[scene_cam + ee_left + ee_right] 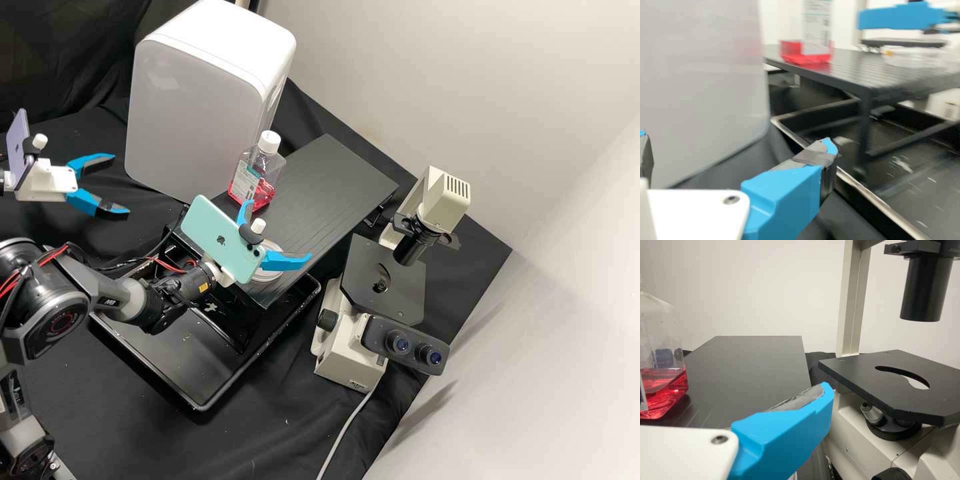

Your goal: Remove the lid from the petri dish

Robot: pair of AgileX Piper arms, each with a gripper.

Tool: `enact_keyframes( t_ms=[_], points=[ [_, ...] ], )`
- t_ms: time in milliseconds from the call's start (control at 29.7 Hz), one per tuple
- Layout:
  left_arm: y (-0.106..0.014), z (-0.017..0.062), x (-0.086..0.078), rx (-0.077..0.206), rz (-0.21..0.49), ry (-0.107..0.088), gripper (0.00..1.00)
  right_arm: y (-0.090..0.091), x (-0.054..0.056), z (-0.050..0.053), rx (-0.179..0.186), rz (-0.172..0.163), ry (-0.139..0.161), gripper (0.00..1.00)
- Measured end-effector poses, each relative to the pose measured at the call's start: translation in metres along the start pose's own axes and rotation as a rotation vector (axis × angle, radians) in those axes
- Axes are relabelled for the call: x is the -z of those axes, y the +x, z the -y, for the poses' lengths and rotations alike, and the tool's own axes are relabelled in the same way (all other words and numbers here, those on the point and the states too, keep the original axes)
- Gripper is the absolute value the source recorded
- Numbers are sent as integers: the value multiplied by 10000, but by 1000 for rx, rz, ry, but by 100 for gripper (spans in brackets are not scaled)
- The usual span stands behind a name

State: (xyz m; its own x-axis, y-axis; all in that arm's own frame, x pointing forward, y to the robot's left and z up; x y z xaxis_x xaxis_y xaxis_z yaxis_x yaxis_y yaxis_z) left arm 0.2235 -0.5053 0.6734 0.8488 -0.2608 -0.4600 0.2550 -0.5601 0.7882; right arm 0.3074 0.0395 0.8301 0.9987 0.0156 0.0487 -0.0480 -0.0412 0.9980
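The right gripper [279, 229] sits at the petri dish [270, 273]; it is open and does not grip. The round dish lies flat, lid [272, 251] upward, at the platform's [333, 187] near corner. The left gripper [120, 185] is spread apart beside the white box [200, 93].

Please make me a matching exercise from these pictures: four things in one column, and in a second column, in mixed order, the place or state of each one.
Things
1. flask
2. microscope
3. left pincer
4. petri dish

Place or state
A. lies on the near end of the raised platform
B. open, above the black cloth, beside the white box
C. holds red liquid, white cap on
D. stands on the cloth, to the right of the platform

Pairs: 1-C, 2-D, 3-B, 4-A
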Motion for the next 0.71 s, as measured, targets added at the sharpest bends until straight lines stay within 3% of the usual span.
enact_keyframes(
  t_ms=[404,707],
  points=[
    [-106,202,-228,94,119,29,100,0,0,0,0,0,0,100],
    [-157,260,-323,120,160,39,100,0,0,0,0,0,0,100]
  ],
)
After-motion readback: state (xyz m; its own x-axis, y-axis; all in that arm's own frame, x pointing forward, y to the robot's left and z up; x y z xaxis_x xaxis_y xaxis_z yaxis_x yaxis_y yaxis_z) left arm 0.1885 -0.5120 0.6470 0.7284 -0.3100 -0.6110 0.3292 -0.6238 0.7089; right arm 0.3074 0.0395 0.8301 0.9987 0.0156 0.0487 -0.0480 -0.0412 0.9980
